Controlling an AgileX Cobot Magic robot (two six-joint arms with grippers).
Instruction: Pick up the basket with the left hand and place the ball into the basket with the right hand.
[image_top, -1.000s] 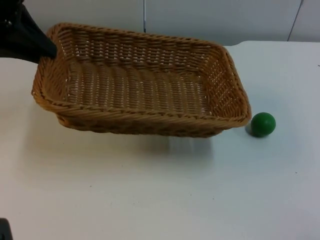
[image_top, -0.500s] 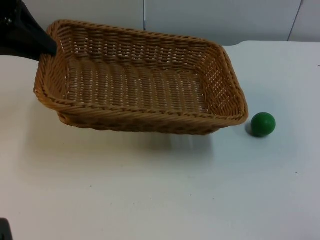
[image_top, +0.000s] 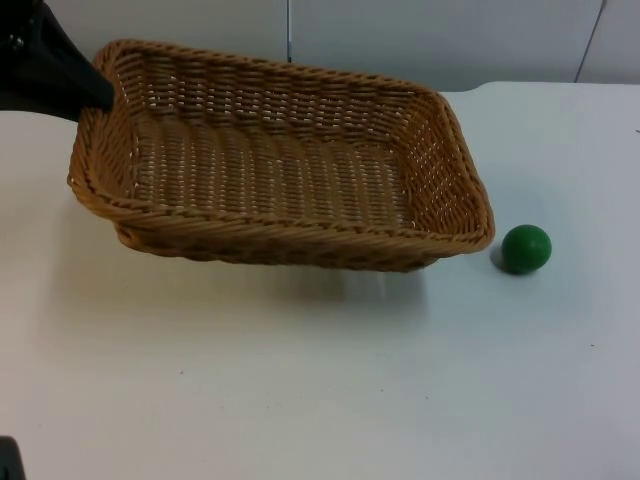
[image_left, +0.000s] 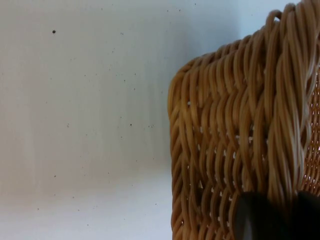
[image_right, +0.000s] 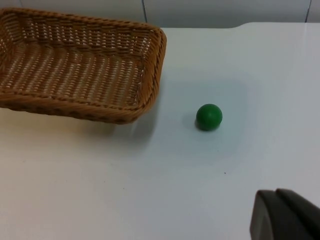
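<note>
The left gripper (image_top: 95, 92), clenched on the wicker basket (image_top: 280, 165) rim, has raised it slightly, while the green ball (image_top: 526, 248) waits ahead of the right gripper (image_right: 287, 217), whose grip I cannot tell.

Top view overhead facing forward, left wrist close on basket (image_left: 235, 150), right wrist farther, sharing basket

Woven tan wicker basket (image_top: 280, 160), rough-textured; smooth matt green ball (image_top: 526, 248); smooth, matt white table (image_top: 320, 380).
</note>
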